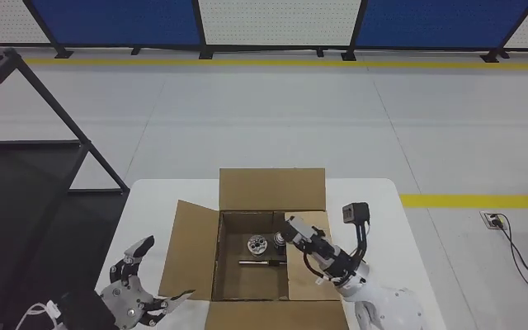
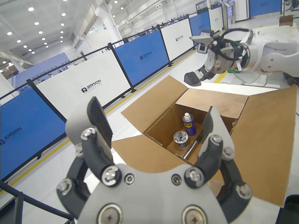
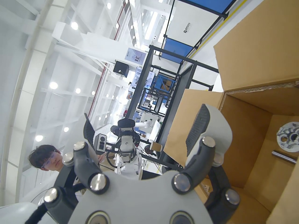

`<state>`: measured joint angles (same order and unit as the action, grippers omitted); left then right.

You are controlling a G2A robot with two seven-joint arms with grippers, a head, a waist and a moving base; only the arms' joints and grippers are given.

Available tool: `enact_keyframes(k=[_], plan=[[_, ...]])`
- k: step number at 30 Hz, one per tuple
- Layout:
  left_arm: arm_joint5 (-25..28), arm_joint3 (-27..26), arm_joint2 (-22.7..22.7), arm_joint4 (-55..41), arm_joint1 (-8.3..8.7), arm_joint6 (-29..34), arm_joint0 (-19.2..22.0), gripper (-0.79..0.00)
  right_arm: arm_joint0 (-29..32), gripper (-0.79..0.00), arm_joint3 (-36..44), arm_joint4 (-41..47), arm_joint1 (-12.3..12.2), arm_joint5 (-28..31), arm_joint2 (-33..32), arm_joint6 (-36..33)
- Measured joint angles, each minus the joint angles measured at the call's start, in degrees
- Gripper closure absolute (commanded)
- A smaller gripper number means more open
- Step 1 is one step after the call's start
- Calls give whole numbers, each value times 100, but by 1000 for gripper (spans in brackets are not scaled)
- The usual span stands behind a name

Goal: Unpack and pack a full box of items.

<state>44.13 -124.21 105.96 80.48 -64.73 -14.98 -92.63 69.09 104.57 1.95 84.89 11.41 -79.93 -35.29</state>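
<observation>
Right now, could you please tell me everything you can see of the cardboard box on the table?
The cardboard box is plain brown corrugated board. It stands upright on the white table with three top flaps open and the fourth folded inward, so it is open. The cut edges along its rim look rough. On its floor stand a blue spray can and a flanged metal part, and a metal rod lies beside them.

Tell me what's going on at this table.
A robot has an open cardboard box before it on a white table. A spray can, a round metal part and a metal rod sit inside it. The right tool hangs open over the box's edge; the left tool is open beside a flap. Neither holds anything.
</observation>
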Motion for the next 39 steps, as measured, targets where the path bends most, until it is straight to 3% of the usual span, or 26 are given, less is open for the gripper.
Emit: enact_keyframes(k=[7, 10, 27, 32, 36, 39], plan=[[255, 26, -346, -352, 43, 918, 336, -785, 456, -785, 441, 290, -117, 66, -719, 113], [252, 25, -342, -344, 43, 886, 330, -785, 514, -785, 502, 307, -140, -182, -884, 187], [196, -74, -373, -222, 52, 969, 387, -785, 533, -785, 571, 255, -146, -134, -845, 186], [247, -164, -852, 531, 93, 1304, 888, -785, 472, -785, 759, 206, -207, -229, -1027, 158], [384, 220, -1364, -212, 85, 1762, 1434, -785, 419, -785, 863, 365, -261, -213, -1337, 121], [198, 611, -1823, -1126, 63, 2688, 1965, -785, 508, -785, 895, 537, -314, -106, -1684, 60]])
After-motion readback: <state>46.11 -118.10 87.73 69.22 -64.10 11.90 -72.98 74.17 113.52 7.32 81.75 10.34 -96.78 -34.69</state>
